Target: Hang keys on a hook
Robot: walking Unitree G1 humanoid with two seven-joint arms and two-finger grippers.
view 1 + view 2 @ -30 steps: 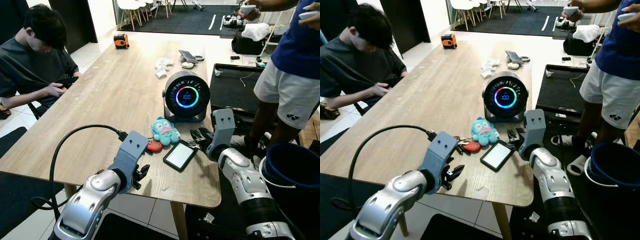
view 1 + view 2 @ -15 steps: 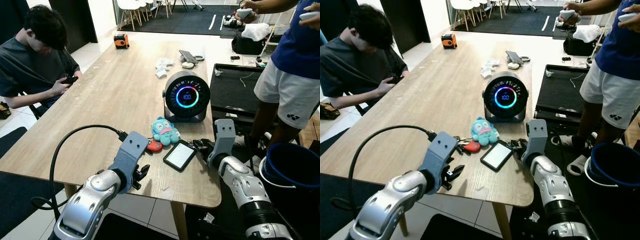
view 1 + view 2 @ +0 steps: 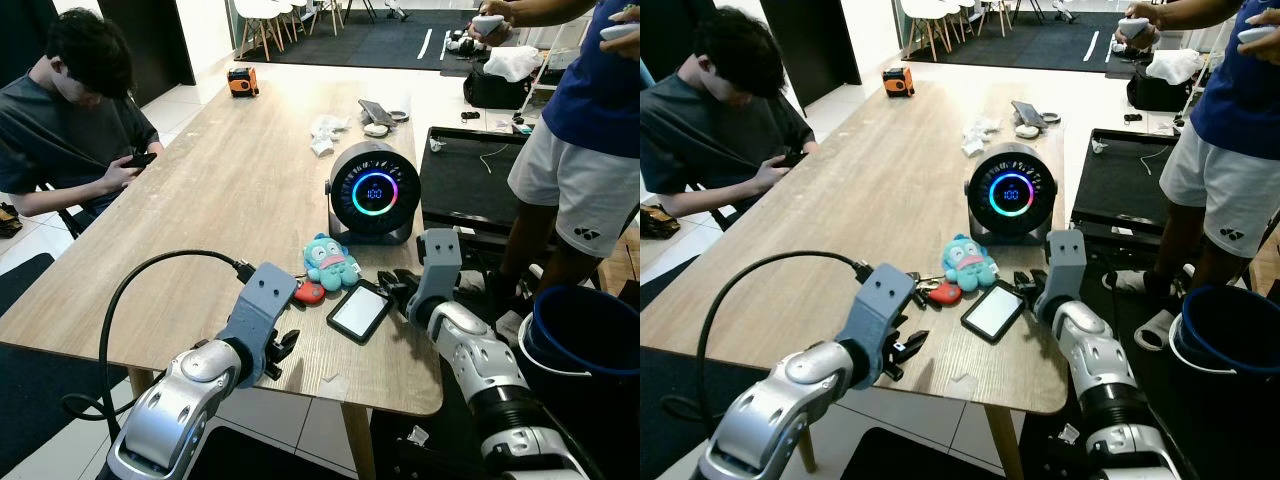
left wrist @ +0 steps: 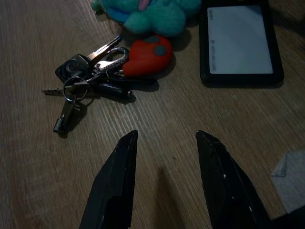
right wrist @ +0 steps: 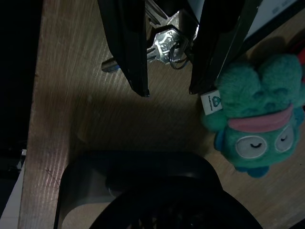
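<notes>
A bunch of keys (image 4: 88,76) with a red fob (image 3: 308,292) lies on the wooden table (image 3: 220,190), beside a teal plush charm (image 3: 329,262). My left gripper (image 4: 165,135) hovers open just short of the bunch, near the table's front edge (image 3: 902,350). My right gripper (image 3: 395,285) is low over the table at the right of a black card holder (image 3: 358,311). In the right wrist view its fingers (image 5: 136,57) stand apart, with silver keys (image 5: 167,40) lying between them and the plush (image 5: 255,129) just beyond one tip.
A round black fan (image 3: 372,192) with a lit ring stands behind the plush. A person (image 3: 70,110) sits at the table's left side; another person (image 3: 580,150) stands at the right. A blue bucket (image 3: 590,330) sits on the floor at right.
My right arm has lowered a little, its fingers still beside the card holder. The left arm has not moved.
</notes>
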